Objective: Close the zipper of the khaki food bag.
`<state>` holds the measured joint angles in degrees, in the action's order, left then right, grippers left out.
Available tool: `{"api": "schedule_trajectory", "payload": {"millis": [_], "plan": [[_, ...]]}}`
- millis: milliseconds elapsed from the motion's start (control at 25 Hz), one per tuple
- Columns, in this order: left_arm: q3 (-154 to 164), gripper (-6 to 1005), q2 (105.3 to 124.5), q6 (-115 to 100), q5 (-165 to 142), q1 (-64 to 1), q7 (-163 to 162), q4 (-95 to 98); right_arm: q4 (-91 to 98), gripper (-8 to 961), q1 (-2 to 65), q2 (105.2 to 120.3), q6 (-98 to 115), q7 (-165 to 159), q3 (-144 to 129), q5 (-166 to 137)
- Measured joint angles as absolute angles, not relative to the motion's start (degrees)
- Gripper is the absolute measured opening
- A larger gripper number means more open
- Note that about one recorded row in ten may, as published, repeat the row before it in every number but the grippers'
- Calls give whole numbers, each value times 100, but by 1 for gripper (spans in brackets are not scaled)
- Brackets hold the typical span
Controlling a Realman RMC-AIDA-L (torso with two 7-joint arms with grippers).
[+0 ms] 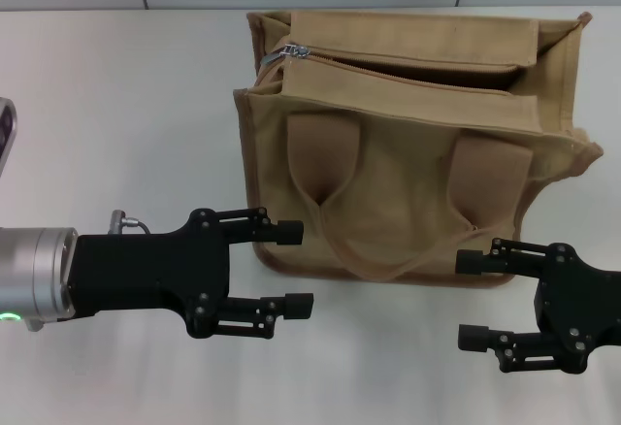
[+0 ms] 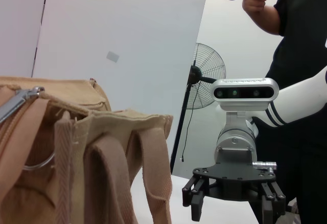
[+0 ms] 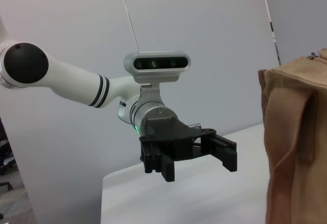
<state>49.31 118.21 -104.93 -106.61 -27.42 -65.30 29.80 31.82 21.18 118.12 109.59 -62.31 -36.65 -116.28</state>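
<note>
The khaki food bag (image 1: 408, 144) stands on the white table (image 1: 126, 105), its two looped handles (image 1: 388, 250) hanging down the near side. The zipper (image 1: 408, 68) runs along the top and gapes open; its silver pull tab (image 1: 281, 54) sits at the bag's left end. My left gripper (image 1: 296, 268) is open, low beside the bag's near-left corner. My right gripper (image 1: 473, 299) is open, just in front of the bag's near-right corner. The left wrist view shows the bag (image 2: 102, 147), the pull tab (image 2: 18, 104) and the right gripper (image 2: 232, 201). The right wrist view shows the left gripper (image 3: 196, 160) and the bag's side (image 3: 294, 132).
A grey object (image 1: 5, 129) shows at the table's left edge. A person (image 2: 296, 55) in black stands behind the right arm next to a standing fan (image 2: 207, 73). Grey wall panels run behind the table.
</note>
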Motion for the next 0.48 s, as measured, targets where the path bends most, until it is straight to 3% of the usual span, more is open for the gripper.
{"api": "schedule_trajectory", "payload": {"millis": [480], "plan": [[4931,769,11831,-10493,-10661,-2739,-6530,2980,3182,793,2118,11812,10959,-6231,-3665,-11628]]}}
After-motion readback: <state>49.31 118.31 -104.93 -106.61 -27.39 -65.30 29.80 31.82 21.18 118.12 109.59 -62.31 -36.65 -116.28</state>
